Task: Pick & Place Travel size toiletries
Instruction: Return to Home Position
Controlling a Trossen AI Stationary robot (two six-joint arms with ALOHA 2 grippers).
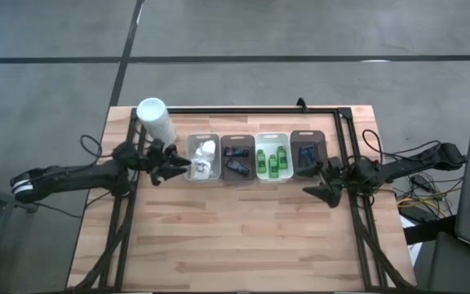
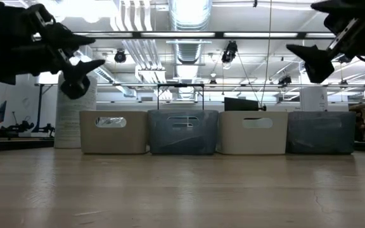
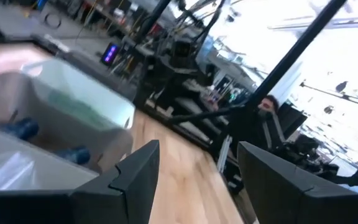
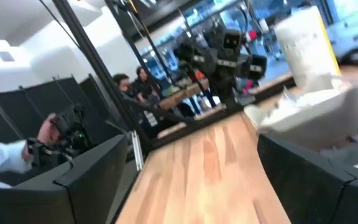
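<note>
High view: we note green bottles (image 1: 272,161) and cotton packets (image 1: 205,160) lying in trays (image 1: 237,183) near the far edge of the table (image 1: 235,237). Released, empty: left gripper (image 1: 176,168) and right gripper (image 1: 321,193). Bottles look light and slick; pinch mid-body.

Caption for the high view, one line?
Left gripper and right gripper hover open and empty, flanking four stocked trays; white cylinder beside the leftmost.

A wooden table (image 1: 235,237) carries four trays (image 1: 237,179) side by side in a row toward its far edge. A tall white container (image 1: 156,119) stands just left of them.
</note>
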